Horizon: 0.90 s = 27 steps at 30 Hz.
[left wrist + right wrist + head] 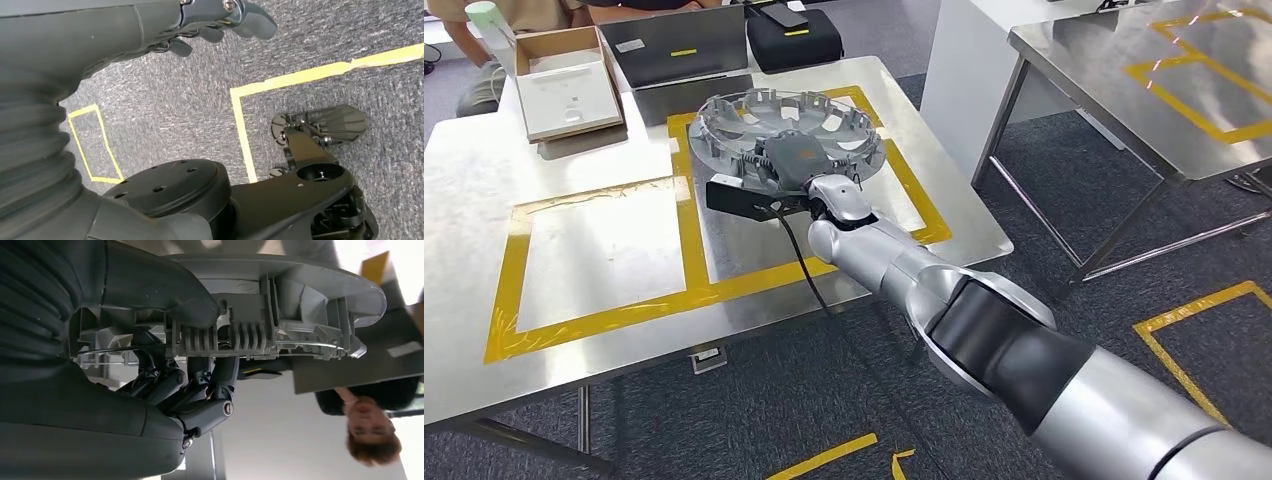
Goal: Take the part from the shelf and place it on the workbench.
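Far left on the bench sits an open cardboard box, with a dark laptop and a black case to the right of it, all pushed back and clear of the taped work area. A person sits beyond that corner. Two yellow tape rectangles mark the landing zones; the nearer-left one is bare.

Over the right rectangle is the part, a round grey ribbed disc like a wheel cover. It lies roughly flat, ribbed underside up, so there is no real long axis; its broad face is level with the bench. I can't tell whether it rests on the bench or hangs just above it.

The right hand has it by the near rim, thumb over the ribs and fingers curled behind them, a pinch that keeps the disc level for setting down.

The left hand hangs by the robot's side over grey carpet, fingers loosely curled, holding nothing.
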### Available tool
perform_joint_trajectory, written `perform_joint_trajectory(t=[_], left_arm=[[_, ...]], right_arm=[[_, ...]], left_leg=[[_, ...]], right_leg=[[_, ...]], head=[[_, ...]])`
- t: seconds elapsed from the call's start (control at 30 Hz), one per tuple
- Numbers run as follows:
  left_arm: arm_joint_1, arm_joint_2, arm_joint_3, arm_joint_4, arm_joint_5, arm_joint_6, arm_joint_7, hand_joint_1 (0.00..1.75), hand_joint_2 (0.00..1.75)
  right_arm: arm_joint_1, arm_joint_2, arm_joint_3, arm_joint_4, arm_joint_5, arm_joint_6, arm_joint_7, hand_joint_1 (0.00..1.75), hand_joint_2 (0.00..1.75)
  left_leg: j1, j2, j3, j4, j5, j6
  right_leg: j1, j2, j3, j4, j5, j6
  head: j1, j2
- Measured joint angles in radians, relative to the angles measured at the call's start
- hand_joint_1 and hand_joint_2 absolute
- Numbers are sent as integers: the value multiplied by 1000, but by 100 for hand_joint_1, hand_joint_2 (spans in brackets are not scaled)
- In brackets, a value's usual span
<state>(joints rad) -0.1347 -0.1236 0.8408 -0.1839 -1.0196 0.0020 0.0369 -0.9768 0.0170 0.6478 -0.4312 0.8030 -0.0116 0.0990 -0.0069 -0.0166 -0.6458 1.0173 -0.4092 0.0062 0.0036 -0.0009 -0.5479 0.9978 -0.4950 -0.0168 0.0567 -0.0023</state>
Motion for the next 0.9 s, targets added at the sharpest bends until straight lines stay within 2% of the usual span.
perform_joint_trajectory(t=[0.03, 0.13, 0.17, 0.27, 0.47, 0.67, 0.8, 0.83, 0.9], left_arm=[[-1, 0, -1, 0, 0, 0, -1, 0, 175], [-5, 0, -4, 0, -1, 0, -5, 0, 175], [-6, 0, -5, 0, -1, 1, -5, 0, 131], [-9, -1, -6, 1, -5, 4, -5, 0, 0], [-13, -3, -12, 2, -9, -18, 1, 0, 0], [-14, -2, -13, 2, -17, -11, 17, 0, 0], [-15, -2, -13, 2, -6, -10, 13, 0, 0], [-15, -3, -13, 2, -2, -10, 10, 0, 0], [-15, -3, -12, 2, 6, -10, 2, 0, 0]], right_arm=[[-11, 1, -6, 22, -1, 10, 12, 175, 175], [-30, 2, -24, 72, -4, 27, 30, 44, 44], [-35, 2, -29, 84, -5, 30, 31, 0, 0], [-51, 2, -41, 110, -5, 32, 32, 0, 0], [-59, -6, -68, 130, -7, 27, -2, 0, 0], [-83, -8, -93, 121, -27, -4, -129, 0, 0], [-101, -14, -124, 62, -93, -33, -244, 0, 0], [-108, -18, -134, 33, -114, -43, -270, 0, 0], [-114, -33, -153, -48, -155, -59, -301, 0, 0]], left_leg=[[0, 0, 0, 0, 0, 0], [0, 2, 1, 0, 0, 0], [0, 3, 2, 0, 0, 1], [1, 5, 6, 0, 0, 1], [2, 6, 14, -2, 1, 0], [3, 6, 17, -2, 1, 0], [1, 8, 24, -15, 9, 17], [4, 10, 28, -25, 15, 20], [9, 14, 31, -36, 22, 23]], right_leg=[[0, 0, 1, -1, 0, 4], [-1, 1, 1, -2, 1, 10], [-1, 1, 1, -2, 2, 11], [-2, 3, 3, -2, 2, 12], [-2, 3, 10, -1, 1, 13], [-2, 4, 13, 0, 2, 13], [-4, 4, 14, -3, 2, 29], [-4, 4, 6, 15, -11, 32], [-7, 4, -38, 111, -68, 38]], head=[[0, 0], [0, 0], [0, 0], [0, 0], [0, 0], [0, 0], [0, 0], [1, 0], [3, 0]])
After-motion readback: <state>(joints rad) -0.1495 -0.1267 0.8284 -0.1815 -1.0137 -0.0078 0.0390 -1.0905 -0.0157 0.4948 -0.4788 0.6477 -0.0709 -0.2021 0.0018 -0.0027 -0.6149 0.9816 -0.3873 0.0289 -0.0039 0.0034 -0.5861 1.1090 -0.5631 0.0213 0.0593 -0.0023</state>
